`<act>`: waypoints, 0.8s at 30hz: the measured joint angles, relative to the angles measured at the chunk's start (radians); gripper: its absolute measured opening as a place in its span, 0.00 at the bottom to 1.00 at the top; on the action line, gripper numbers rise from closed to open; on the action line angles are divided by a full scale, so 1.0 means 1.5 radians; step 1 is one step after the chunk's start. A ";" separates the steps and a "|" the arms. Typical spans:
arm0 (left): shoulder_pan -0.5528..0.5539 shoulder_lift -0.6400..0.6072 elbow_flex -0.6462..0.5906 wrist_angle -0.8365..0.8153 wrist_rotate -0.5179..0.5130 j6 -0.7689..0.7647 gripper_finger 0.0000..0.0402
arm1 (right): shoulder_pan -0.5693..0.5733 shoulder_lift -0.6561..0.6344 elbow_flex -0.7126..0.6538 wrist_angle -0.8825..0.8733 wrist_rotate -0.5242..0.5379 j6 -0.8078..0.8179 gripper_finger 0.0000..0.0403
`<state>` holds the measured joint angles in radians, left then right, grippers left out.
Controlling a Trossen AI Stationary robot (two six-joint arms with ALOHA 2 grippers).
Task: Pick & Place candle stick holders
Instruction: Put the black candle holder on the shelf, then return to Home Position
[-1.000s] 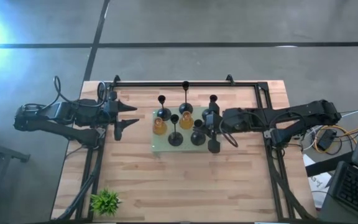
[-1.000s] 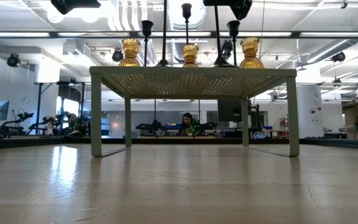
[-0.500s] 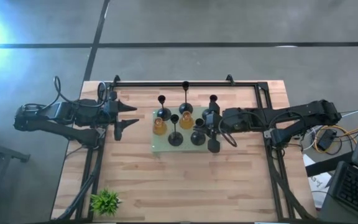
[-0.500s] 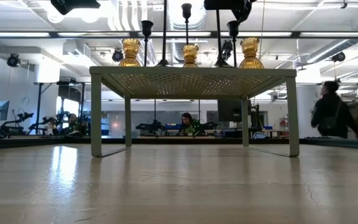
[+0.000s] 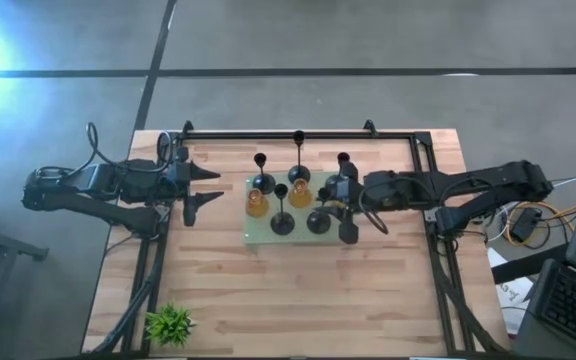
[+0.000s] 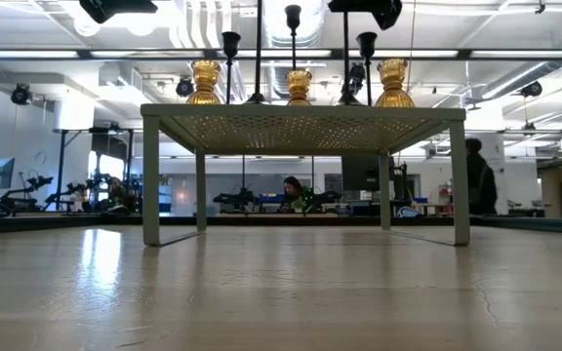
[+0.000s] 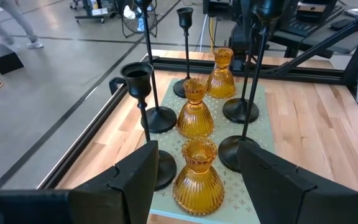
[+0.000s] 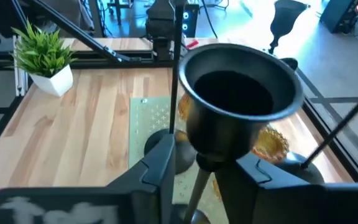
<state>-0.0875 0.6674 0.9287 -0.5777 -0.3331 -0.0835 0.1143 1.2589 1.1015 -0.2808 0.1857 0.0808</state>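
Candle stick holders (image 5: pixel 288 205) stand upright on the pale raised stand; one black holder (image 8: pixel 238 102) stands between the right gripper (image 8: pixel 194 165) fingers, jaws parted, seemingly releasing. Left gripper (image 5: pixel 206 187) waits open, farther away.

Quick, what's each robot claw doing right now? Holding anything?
Left gripper: jaws open, holding nothing, waiting left of the raised stand.
Right gripper: jaws astride a black candle stick holder; whether they are gripping it cannot be told.
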 joint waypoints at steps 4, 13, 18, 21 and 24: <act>0.000 0.000 0.000 0.000 0.000 0.000 0.56 | 0.000 -0.019 0.000 -0.036 0.000 0.011 0.31; 0.000 0.000 0.000 0.000 -0.001 0.008 0.56 | 0.000 -0.044 -0.002 -0.103 0.000 0.011 0.37; 0.000 -0.026 0.000 -0.001 0.004 0.031 0.56 | 0.002 -0.090 -0.005 -0.142 -0.005 0.010 0.35; 0.000 -0.053 0.000 -0.004 0.044 0.032 0.56 | 0.013 -0.134 -0.014 -0.163 -0.007 0.008 0.33; 0.000 -0.084 -0.010 0.001 0.072 0.031 0.56 | 0.024 -0.194 -0.028 -0.179 -0.010 0.008 0.29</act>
<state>-0.0880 0.5414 0.9138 -0.5762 -0.2248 -0.0364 0.1505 0.9673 1.0600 -0.5498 0.1712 0.0933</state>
